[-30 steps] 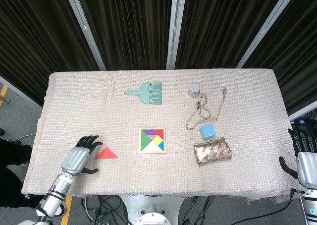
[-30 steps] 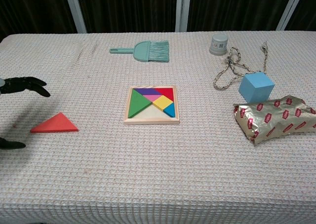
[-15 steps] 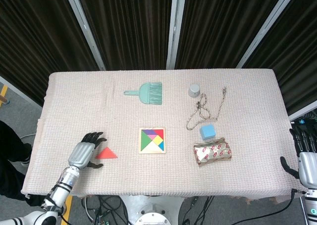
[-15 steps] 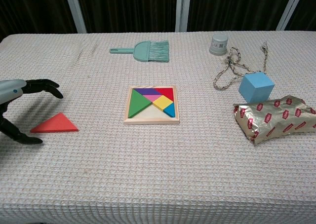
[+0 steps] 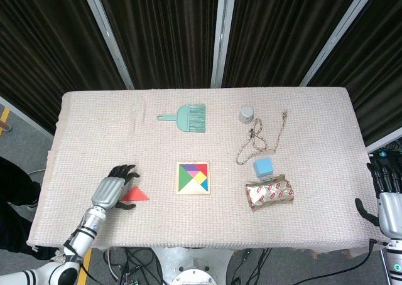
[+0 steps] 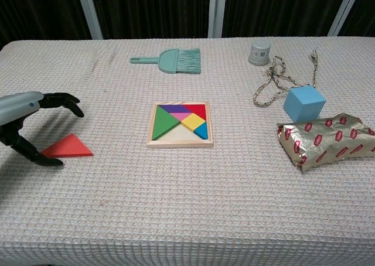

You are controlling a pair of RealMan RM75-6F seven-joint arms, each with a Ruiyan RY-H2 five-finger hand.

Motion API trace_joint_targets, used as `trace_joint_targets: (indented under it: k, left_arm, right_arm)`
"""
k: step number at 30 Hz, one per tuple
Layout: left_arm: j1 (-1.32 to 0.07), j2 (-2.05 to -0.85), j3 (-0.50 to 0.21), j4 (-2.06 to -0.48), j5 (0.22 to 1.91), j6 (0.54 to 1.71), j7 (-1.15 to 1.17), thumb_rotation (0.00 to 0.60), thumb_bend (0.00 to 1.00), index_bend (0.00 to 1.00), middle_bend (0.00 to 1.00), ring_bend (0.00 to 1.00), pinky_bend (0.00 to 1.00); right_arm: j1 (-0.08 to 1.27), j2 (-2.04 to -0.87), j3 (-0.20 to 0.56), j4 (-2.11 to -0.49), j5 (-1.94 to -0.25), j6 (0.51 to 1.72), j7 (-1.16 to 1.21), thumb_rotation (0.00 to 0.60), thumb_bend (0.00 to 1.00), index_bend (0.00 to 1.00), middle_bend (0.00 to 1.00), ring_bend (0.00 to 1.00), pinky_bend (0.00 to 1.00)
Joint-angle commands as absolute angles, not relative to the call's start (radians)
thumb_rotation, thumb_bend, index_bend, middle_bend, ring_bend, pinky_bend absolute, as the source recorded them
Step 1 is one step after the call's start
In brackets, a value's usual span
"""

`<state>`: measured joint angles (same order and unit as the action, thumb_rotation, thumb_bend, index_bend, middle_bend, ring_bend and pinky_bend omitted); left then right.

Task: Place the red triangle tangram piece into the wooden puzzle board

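Note:
The red triangle [image 6: 68, 146] lies flat on the cloth at the left, partly covered by my left hand in the head view [image 5: 137, 196]. My left hand [image 5: 113, 188] [image 6: 30, 119] hovers over its left part with fingers spread and thumb low beside the piece, holding nothing. The wooden puzzle board [image 5: 193, 177] [image 6: 180, 124] sits mid-table, filled with coloured pieces except a bare triangular gap at its bottom. My right hand [image 5: 387, 197] stays at the table's right edge, fingers apart and empty.
A teal brush [image 5: 186, 117] lies at the back. A grey cap [image 5: 246, 114], a rope [image 5: 257, 137], a blue cube [image 5: 264, 166] and a foil packet [image 5: 271, 193] occupy the right side.
My left hand has moved right over the cloth and now reaches above the red triangle's left end. The triangle and right hand have not moved.

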<state>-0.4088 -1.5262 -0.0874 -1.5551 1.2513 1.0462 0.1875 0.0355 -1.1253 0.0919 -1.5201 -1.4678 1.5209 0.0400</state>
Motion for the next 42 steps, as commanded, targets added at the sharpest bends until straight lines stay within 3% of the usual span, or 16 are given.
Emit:
trace_joint_targets:
  k: [1,42]
  left_arm:
    - [-0.414,-1.529,-0.09,-1.55,1.243,1.042,0.19,0.6,0.14,0.26,0.08,0.0,0.0]
    - [-0.437,-1.539,-0.077,-1.545,1.173,1.04,0.219,0.6,0.26,0.39,0.09,0.0,0.0]
  right_arm:
    - [0.035,-1.126,0.092,-1.518,-1.466,1.52,0.042,0.6,0.25,0.0,0.0,0.0,0.0]
    - [0.034,-1.133,0.093,-1.503,-1.457,1.513,0.051,0.6,0.25,0.0,0.0,0.0,0.0]
